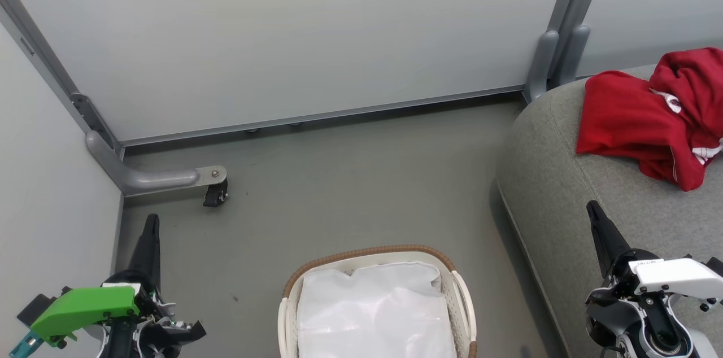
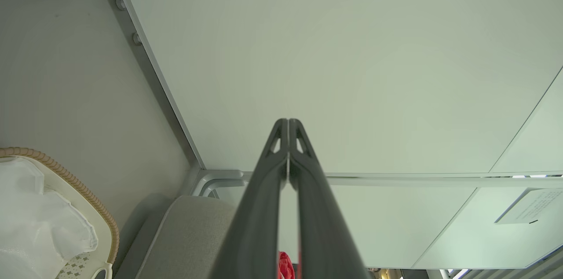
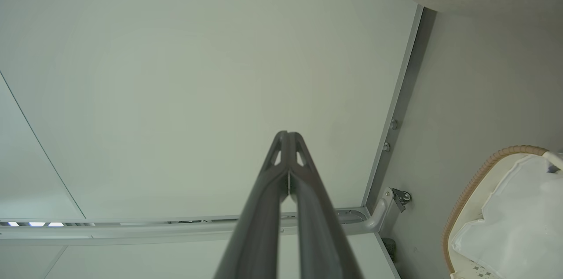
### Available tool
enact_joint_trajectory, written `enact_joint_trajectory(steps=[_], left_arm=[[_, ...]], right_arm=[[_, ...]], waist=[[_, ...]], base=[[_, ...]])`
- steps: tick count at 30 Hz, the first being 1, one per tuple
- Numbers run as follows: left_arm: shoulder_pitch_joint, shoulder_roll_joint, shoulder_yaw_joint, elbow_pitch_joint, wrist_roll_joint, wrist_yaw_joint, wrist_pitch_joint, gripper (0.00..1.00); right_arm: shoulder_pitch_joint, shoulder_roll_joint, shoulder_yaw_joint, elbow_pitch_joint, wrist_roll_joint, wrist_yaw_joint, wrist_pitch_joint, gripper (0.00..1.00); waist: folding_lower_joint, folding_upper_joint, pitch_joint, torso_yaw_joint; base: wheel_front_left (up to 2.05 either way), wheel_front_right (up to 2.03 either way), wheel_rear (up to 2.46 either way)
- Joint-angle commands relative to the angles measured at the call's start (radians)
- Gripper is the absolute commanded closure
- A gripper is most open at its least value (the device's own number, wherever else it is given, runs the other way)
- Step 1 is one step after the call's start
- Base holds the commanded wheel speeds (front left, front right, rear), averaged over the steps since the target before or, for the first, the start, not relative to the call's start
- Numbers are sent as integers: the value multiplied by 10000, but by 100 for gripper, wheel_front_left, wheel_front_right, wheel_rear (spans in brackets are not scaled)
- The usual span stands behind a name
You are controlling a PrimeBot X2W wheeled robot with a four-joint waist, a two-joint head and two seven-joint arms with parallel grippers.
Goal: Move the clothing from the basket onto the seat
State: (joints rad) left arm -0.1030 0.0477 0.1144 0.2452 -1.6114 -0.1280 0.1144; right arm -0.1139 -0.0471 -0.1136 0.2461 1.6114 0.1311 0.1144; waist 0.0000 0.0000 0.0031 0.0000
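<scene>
The red clothing (image 1: 649, 115) lies crumpled on the grey seat (image 1: 559, 188) at the right, with white trim showing. The white basket (image 1: 373, 259) with its brown woven rim stands on the floor at the bottom centre, holding just a white lining sheet (image 1: 375, 313). My left gripper (image 1: 151, 221) is shut and empty at the lower left, over the floor. Over the seat's front edge at the lower right, my right gripper (image 1: 592, 206) is shut and empty. In the wrist views both grippers (image 2: 288, 121) (image 3: 286, 133) point at the pale wall, tips together.
Pale wall panels close the back and left. A grey bracket with a black caster (image 1: 214, 191) juts from the left corner at floor level. A grey post (image 1: 556, 53) stands behind the seat. Open grey floor (image 1: 350, 177) lies between basket and wall.
</scene>
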Motion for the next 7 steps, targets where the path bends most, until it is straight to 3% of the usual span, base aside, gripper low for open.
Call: enact_joint_trajectory(steps=[1,7], left_arm=[[-106,47,23,-17,-32,-63,28,100],[-106,47,23,-17,-32,-63,27,100]], right_arm=[[106,-59,-20,-39,31,-5,31,100],[106,-59,-20,-39,32,-5,31,100]], waist=[[0,0,0,0],[0,0,0,0]], base=[[0,0,0],[0,0,0]])
